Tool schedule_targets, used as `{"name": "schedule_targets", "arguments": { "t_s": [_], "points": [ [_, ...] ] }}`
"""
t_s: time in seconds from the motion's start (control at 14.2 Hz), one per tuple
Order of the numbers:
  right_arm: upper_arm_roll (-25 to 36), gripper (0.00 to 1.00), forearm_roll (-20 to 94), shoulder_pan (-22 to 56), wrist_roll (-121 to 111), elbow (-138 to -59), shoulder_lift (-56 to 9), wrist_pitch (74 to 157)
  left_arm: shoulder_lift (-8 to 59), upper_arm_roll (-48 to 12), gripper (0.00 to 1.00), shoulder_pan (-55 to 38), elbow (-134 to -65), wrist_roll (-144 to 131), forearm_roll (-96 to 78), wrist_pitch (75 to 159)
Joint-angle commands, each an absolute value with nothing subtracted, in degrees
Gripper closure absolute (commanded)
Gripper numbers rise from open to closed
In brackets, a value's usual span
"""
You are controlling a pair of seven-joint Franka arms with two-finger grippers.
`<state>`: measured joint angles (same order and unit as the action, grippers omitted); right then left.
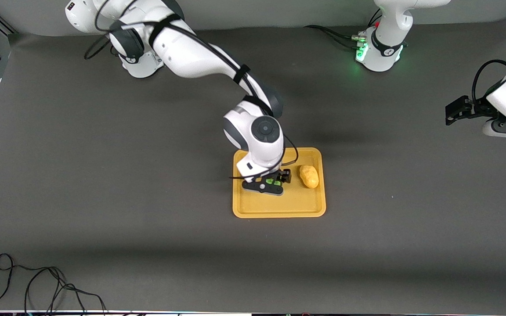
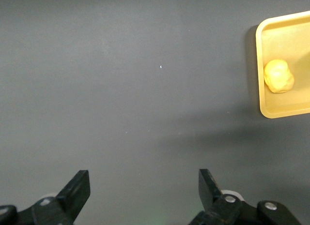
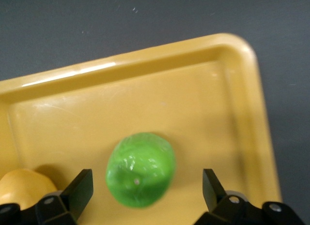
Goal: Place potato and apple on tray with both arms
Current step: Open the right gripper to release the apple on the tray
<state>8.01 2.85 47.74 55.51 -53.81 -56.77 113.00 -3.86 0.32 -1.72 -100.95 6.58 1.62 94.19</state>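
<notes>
Right claw (image 3: pixel 143 186) is wide apart above the apple (image 3: pixel 140 169) on the tray (image 3: pixel 145 104) beside the potato (image 1: pixel 309 176); lift straight up. Left claw (image 2: pixel 144 187), also apart, waits well away from the tray.

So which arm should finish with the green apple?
The right. Its gripper is open right over the apple, which sits on the tray beside the potato, so it probably only has to lift away. The left gripper waits open over bare table, away from the tray.
</notes>
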Motion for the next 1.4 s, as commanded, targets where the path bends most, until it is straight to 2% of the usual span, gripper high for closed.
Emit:
{"name": "schedule_targets", "arguments": {
  "t_s": [0.0, 0.35, 0.56, 0.7, 0.84, 1.05, 1.33],
  "points": [
    [7.65, 0.0, 1.76, 44.84, 56.08, -55.28, -48.28, 104.0, -4.75, 0.44, 0.0, -2.11, -101.51, 6.15, 2.55, 93.87],
    [10.1, 0.0, -0.34, 38.15, 39.76, -57.91, -35.45, 89.24, -5.45, 0.61, 0.0, -1.5, -101.87, 6.33, 2.55, 98.16],
    [15.53, 0.0, -0.09, 37.79, 28.6, -69.39, -23.16, 88.32, -5.19, 0.79, 0.0, -1.41, -102.3, 6.42, 2.37, 99.14],
    [19.67, 0.0, 0.09, 37.62, 20.52, -75.38, -16.73, 88.33, -4.92, 0.79, 0.06, -1.41, -102.39, 6.42, 2.29, 99.84],
    [22.41, 0.0, 0.17, 35.27, 12.43, -80.05, -11.71, 88.59, -5.01, 0.88, 0.01, -1.32, -102.39, 6.42, 2.29, 100.46],
    [18.3, 0.0, 0.7, 23.77, 3.29, -84.63, -6.52, 89.47, -5.18, 1.31, 0.01, -0.88, -102.48, 6.42, 2.29, 100.55],
    [5.21, 0.0, 0.27, 5.84, 1.06, -87.36, -3.08, 90.52, -5.45, 1.41, 0.01, -0.7, -103.1, 6.42, 2.29, 100.55]
  ]
}}
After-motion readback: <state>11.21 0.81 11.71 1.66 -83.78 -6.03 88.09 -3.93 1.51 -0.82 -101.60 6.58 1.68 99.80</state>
